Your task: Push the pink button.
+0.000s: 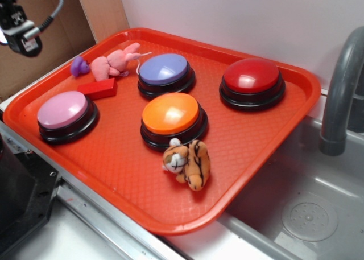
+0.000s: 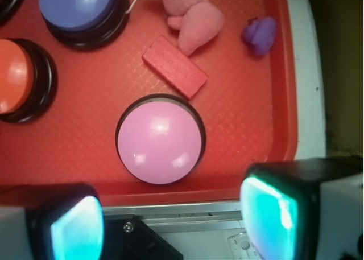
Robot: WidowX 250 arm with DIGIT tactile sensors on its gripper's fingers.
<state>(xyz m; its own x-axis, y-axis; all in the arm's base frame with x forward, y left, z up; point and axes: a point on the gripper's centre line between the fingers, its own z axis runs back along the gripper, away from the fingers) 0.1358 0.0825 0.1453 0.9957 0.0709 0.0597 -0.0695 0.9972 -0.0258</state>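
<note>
The pink button (image 1: 62, 109), a light-pink dome on a black base, sits at the near left corner of the orange-red tray (image 1: 187, 230). In the wrist view it (image 2: 160, 141) lies just ahead of the gripper, close to the tray's rim (image 2: 170, 193). My gripper (image 2: 170, 228) is open wide and empty, and hovers above the tray's edge, clear of the button. Both pads (image 2: 77, 228) glow teal. In the exterior view the gripper (image 1: 21, 35) hangs high at the top left, above and to the left of the button.
The tray also holds a lavender-blue button (image 1: 164, 69), an orange button (image 1: 170, 113), a red button (image 1: 251, 76), a pink plush (image 1: 114, 64), a red block (image 1: 98, 88), a purple toy (image 1: 79, 66) and a tiger plush (image 1: 187, 164). A sink (image 1: 307, 209) with a grey faucet (image 1: 341, 89) lies at the right.
</note>
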